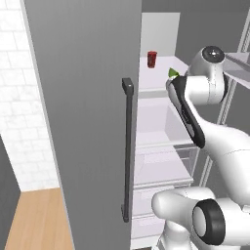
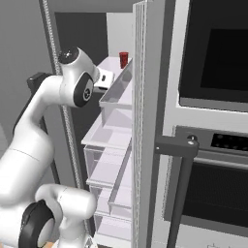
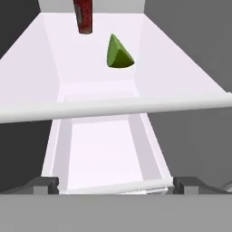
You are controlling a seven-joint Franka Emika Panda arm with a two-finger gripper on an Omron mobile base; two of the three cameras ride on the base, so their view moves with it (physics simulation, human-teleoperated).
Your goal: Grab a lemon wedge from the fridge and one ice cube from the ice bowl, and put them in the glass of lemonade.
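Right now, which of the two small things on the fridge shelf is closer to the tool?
The lemon wedge, yellow-green and pointed. The dark-red cup stands farther back on the same white shelf.

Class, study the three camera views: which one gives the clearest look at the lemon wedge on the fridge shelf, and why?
The hand view: the lemon wedge lies unobstructed on the white shelf of the fridge, near the red cup. In the left base view only a green sliver peeks past the arm. In the right base view I cannot make it out.
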